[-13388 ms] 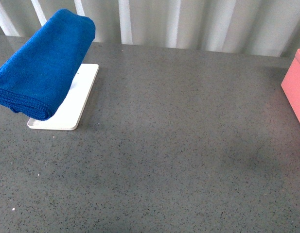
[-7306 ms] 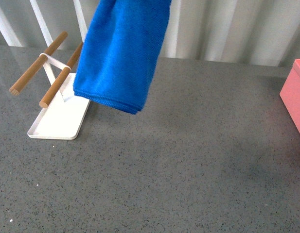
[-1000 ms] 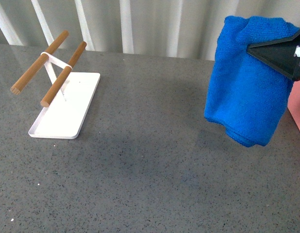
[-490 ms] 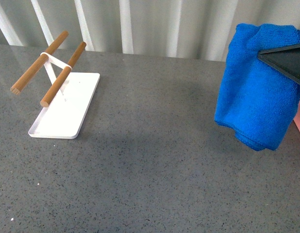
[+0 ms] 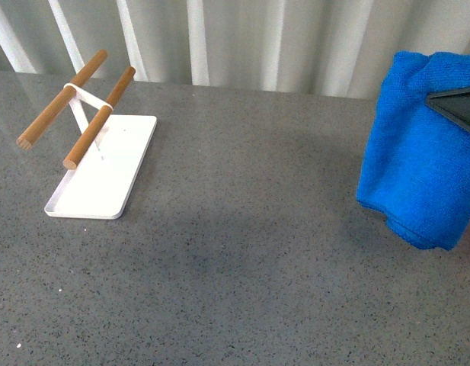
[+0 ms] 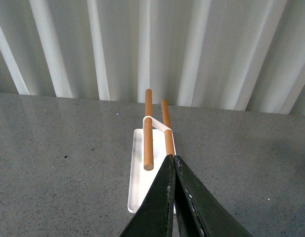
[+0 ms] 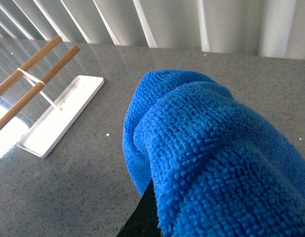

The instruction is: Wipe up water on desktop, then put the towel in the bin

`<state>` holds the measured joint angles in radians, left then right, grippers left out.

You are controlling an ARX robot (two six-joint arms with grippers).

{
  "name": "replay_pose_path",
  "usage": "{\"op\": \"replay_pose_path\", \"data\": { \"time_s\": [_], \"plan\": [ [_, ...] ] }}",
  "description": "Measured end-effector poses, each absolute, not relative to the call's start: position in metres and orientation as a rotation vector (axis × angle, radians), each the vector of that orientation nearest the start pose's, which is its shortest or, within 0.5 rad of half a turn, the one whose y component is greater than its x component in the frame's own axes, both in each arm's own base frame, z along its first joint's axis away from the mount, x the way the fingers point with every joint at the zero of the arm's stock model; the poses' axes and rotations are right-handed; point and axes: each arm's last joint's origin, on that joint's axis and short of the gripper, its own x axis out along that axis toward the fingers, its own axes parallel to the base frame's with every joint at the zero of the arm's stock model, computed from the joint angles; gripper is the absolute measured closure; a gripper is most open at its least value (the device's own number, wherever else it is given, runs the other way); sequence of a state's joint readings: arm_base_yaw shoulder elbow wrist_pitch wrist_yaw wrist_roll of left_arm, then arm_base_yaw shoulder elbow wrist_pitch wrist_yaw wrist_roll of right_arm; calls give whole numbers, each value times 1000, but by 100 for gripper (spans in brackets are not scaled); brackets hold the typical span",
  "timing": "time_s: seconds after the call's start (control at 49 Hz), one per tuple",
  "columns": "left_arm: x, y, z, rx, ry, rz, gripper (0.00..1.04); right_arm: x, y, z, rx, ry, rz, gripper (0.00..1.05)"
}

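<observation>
Towel (image 5: 417,152) noted at 3 o'clock in the front view, lifted clear of the desktop (image 5: 242,267) and hanging as a folded blue bunch. Clamped in the right gripper (image 5: 450,104), whose dark tip enters the cloth from the 3 o'clock side near the upper edge; bulk of the cloth hanging below that tip and toward 9 o'clock of it. Confirmed in the right wrist view: towel (image 7: 206,148) heaped over the gripper, with only a dark sliver of one finger (image 7: 142,217) exposed beneath the pile. Left gripper (image 6: 174,165) closed, tips pressed together, nothing held between them. Aimed toward a white tray (image 6: 137,182) carrying two wooden rods (image 6: 149,128). Same tray (image 5: 105,179) logged at 9 o'clock on the desktop, well apart from the towel. Faint shadow on the grey speckled surface beneath the hanging cloth.
</observation>
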<state>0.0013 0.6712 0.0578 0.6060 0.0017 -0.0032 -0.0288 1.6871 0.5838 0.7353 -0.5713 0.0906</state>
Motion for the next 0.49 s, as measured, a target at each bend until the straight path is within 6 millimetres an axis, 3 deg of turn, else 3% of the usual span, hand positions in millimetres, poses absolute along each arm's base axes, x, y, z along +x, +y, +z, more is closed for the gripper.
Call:
{"op": "replay_pose_path", "data": {
  "time_s": [0.082, 0.49],
  "plan": [
    [140, 0, 169, -3, -6, 0, 101, 301, 4, 141, 198, 377, 495, 100],
    [122, 0, 174, -3, -25, 1, 101, 301, 2, 142, 193, 375, 465, 100]
  ]
}}
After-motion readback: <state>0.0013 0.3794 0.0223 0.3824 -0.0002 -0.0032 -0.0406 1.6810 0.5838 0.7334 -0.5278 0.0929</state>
